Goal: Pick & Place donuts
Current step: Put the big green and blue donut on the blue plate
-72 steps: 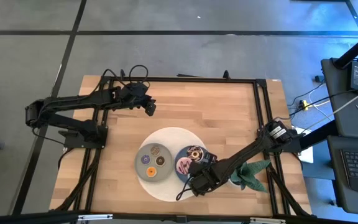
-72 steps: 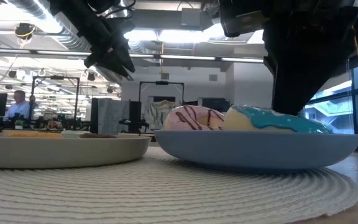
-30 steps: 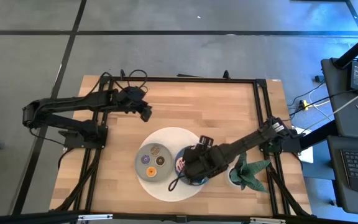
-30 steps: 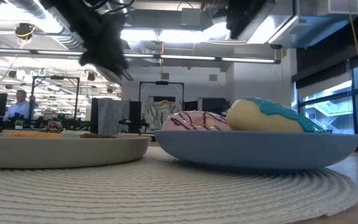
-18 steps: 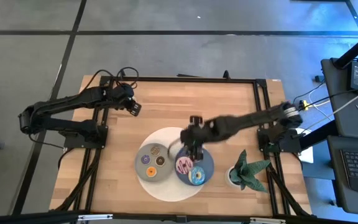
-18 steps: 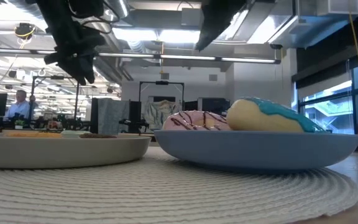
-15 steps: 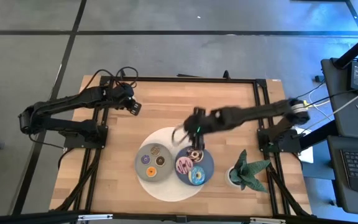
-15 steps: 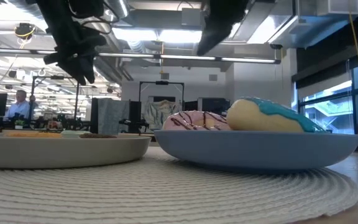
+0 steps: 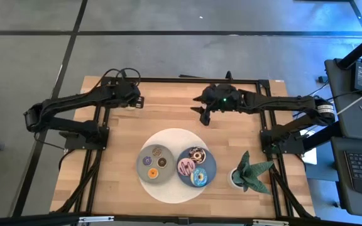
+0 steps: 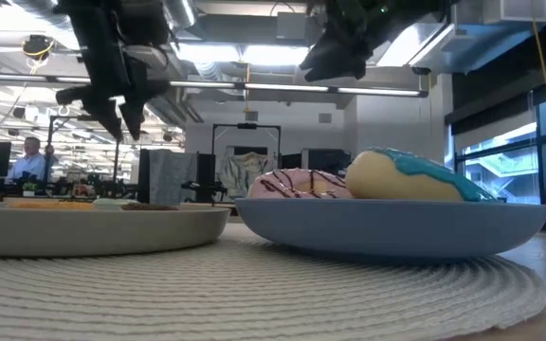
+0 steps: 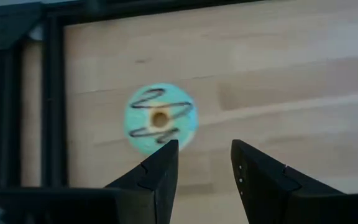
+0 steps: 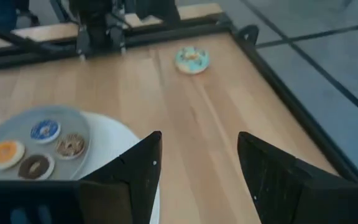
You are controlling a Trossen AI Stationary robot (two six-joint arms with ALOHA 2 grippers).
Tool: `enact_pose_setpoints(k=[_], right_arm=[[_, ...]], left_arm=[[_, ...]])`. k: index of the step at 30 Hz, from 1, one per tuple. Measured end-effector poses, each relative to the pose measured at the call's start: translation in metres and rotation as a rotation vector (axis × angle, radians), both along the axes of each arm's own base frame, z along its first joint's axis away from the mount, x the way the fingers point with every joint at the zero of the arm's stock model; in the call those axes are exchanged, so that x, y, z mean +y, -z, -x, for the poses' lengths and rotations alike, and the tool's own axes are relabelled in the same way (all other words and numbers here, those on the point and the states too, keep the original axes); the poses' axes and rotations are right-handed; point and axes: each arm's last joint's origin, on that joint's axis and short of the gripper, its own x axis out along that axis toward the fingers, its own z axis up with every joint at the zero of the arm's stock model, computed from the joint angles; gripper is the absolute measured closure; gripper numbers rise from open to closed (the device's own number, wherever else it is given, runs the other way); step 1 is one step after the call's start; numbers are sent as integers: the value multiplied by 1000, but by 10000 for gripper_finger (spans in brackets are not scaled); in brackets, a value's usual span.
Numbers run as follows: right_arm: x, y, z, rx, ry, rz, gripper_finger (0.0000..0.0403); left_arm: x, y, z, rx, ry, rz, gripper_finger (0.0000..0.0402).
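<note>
One donut [image 11: 160,118] lay near the table's far left corner, below my left gripper [image 11: 204,147], whose fingers were spread and empty. Next, I judged: lower, straddle, pinch. The frame rail [image 11: 55,106] beside it might crowd a finger. My right gripper [image 9: 204,117], also spread, hung near the far edge. The other donuts [image 9: 199,177] sat plated.

You get even, bright overhead light on the wooden table [image 9: 231,119]; shadows stay soft; in the low view, ceiling strip lights [image 10: 282,88] glare at the upper centre and the woven mat [image 10: 254,289] blurs near the bottom edge; both wrist views look soft.
</note>
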Motion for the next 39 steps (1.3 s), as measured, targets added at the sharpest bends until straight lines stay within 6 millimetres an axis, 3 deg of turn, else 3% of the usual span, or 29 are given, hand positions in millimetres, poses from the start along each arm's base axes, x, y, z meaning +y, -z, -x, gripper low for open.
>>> enact_pose_setpoints(k=[9, 17, 22, 31, 39], right_arm=[[-19, -2, 3, -12, 40, 24, 192], [-35, -1, 8, -14, 62, 8, 192], [-46, -1, 12, -13, 97, 9, 192], [-56, -1, 16, -13, 133, 10, 192], [-56, -2, 16, -9, 124, 31, 192]], left_arm=[[38, 43, -9, 123, -227, 136, 258], [73, 75, 5, 233, -384, 232, 258], [91, 88, 6, 175, -336, 302, 258], [99, 106, 7, 218, -355, 359, 259], [99, 107, 7, 236, -304, 377, 268]])
